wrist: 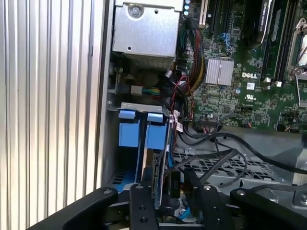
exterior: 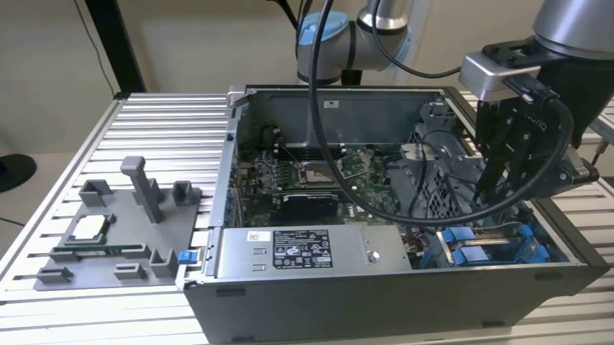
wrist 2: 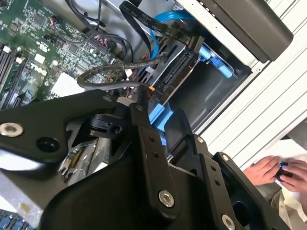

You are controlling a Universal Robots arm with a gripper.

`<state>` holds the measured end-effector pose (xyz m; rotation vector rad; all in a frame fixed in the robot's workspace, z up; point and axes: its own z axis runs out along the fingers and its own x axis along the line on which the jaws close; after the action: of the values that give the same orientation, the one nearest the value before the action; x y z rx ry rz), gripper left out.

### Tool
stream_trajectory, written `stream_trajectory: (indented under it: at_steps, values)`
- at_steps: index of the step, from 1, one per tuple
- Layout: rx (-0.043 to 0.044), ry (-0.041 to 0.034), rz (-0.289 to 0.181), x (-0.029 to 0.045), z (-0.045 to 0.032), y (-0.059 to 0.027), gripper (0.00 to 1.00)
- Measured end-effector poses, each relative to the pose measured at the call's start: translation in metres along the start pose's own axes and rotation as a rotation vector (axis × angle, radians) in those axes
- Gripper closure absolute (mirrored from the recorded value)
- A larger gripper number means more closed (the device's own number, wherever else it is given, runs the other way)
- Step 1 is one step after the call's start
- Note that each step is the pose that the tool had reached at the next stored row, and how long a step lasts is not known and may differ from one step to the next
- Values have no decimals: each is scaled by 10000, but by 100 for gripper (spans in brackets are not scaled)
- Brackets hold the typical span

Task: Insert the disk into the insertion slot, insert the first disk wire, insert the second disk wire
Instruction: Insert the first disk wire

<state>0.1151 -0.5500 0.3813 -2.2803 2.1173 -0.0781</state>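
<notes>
We judge the disk (wrist: 154, 143) already seated in the insertion slot (wrist: 144, 106), blue tabs showing. The tool (wrist: 168, 184) is just beside the disk among black wires (wrist: 216, 143); it grips nothing. Wire steps look unfinished.

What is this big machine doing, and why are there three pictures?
It is a robot arm with a gripper, a sort of metal hand. One picture comes from a camera standing off the arm. The other two come from cameras riding near its wrist, looking past the gripper. On the ridged metal table stands an open computer case. Inside are a green circuit board, a grey power-supply box and the insertion slot with blue rails. The gripper reaches down into the case, close to that slot. It holds nothing. A grey parts holder lies on the table at the exterior view's left.
</notes>
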Motion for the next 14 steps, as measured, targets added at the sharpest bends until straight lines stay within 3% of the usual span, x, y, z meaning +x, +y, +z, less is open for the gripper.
stream_trajectory:
  at_steps: [4, 7, 14]
  values:
    - [29, -122, 9, 0, 5, 1, 0]
    - [54, -324, 21, 0, 9, 2, 0]
    - [60, -381, -30, 0, 8, 1, 0]
